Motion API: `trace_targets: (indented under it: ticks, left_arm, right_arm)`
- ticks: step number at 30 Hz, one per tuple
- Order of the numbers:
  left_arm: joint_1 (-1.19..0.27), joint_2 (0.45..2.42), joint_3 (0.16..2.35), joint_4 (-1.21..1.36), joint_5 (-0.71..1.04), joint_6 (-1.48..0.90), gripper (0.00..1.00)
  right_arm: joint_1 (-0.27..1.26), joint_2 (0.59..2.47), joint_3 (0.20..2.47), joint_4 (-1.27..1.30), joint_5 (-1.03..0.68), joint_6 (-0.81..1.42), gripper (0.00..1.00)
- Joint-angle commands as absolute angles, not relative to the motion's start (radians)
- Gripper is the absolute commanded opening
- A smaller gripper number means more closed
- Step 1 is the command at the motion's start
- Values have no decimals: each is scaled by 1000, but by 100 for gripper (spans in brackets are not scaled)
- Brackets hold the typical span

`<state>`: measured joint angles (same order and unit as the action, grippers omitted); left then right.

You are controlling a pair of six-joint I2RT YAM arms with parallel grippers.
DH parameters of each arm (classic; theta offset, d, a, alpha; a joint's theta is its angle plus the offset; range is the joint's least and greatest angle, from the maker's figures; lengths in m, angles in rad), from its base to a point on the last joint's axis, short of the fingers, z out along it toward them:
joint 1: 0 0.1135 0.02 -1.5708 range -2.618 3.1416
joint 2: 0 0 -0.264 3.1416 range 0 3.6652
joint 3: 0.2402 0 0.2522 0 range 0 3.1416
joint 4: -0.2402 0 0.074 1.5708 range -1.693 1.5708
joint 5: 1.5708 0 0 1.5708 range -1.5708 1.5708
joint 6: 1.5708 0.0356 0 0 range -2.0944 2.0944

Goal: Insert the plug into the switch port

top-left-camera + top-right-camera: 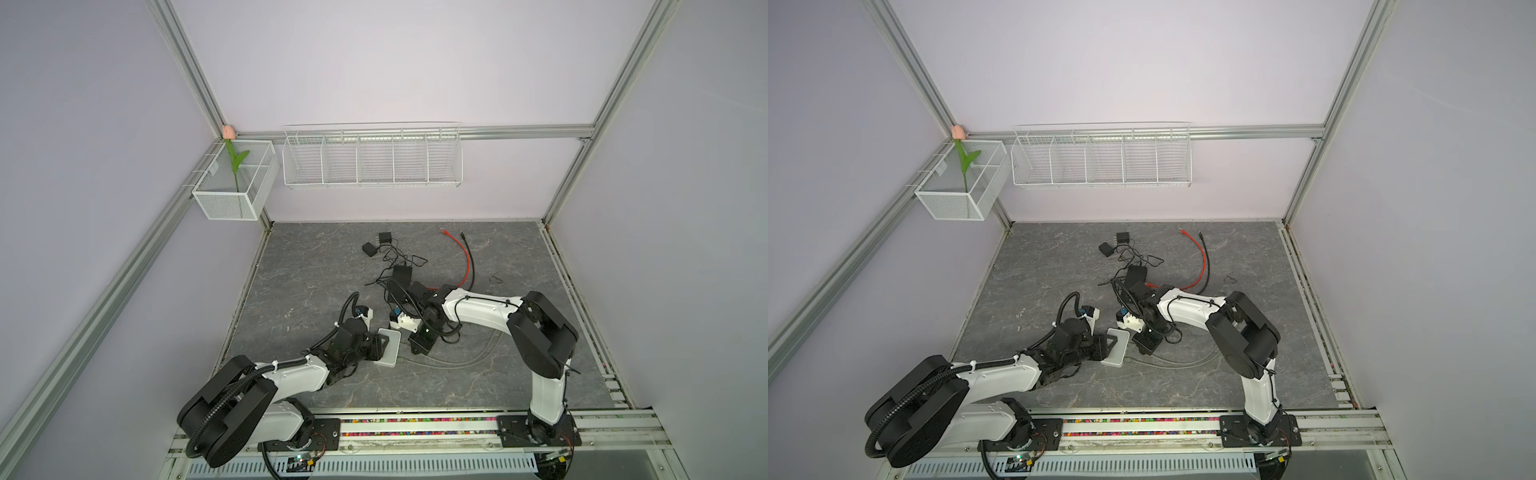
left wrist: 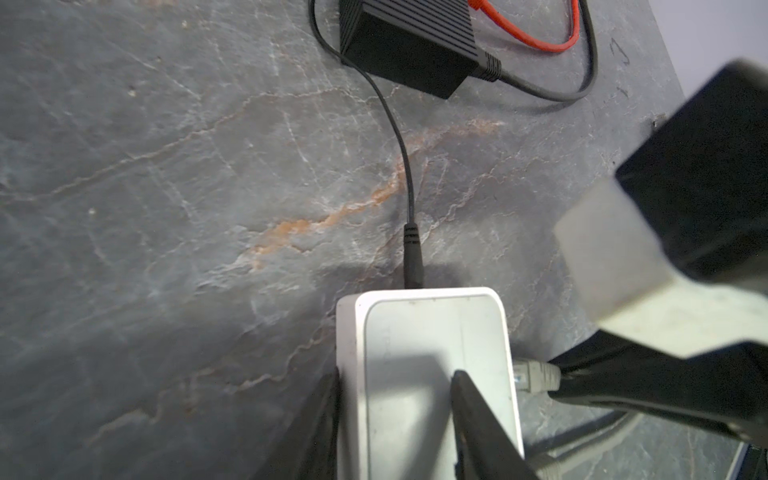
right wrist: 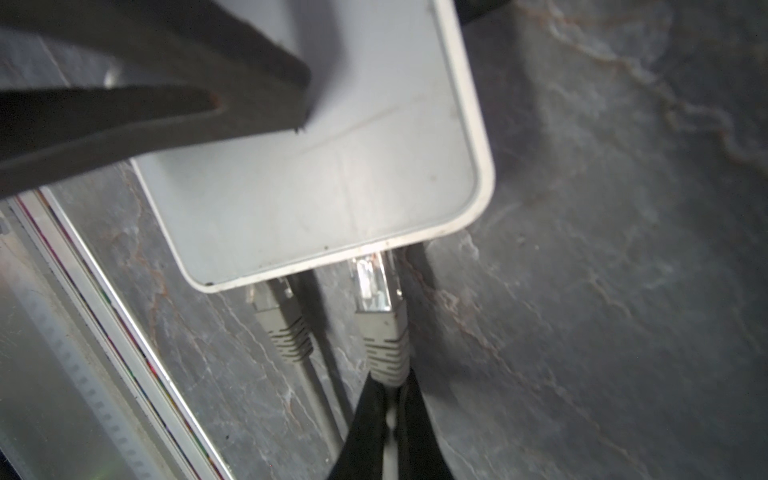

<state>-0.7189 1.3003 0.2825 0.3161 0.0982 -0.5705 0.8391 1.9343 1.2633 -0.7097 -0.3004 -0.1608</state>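
The white switch (image 1: 390, 347) (image 1: 1117, 349) lies on the grey table near the middle front. My left gripper (image 2: 395, 374) (image 1: 383, 345) is part open astride the switch's edge, one finger against its side wall and the other on its top face. The grey cable's clear plug (image 3: 370, 284) has its tip at the switch's port edge (image 3: 374, 245); how deep it sits is hidden under the rim. My right gripper (image 3: 390, 386) (image 1: 415, 350) is shut on the cable just behind the plug's ribbed boot. A second grey plug (image 3: 276, 307) sits in a neighbouring port.
A black power adapter (image 2: 407, 45) lies beyond the switch, its barrel jack (image 2: 412, 257) in the switch's far side. Tangled black adapters (image 1: 384, 237) and a red cable (image 1: 467, 262) lie further back. Grey cable loops (image 1: 457, 361) trail rightward. Wire baskets (image 1: 374, 158) hang on the back wall.
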Motion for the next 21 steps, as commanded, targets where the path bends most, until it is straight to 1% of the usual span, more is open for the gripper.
trace_targets:
  ticks: [1,13,21]
  left_arm:
    - [-724,1321,294,286,149,-552,42]
    - [-724,1345,296,300,233,-522,40]
    - [-724,1419,305,344,299,-515,40]
  right_arm:
    - [841,1953,1258,-614,-346,-174,7]
    - [855,1981,1311,-618,-322,-268,7]
    - [856,1993,1332,-588,-326,-303,7]
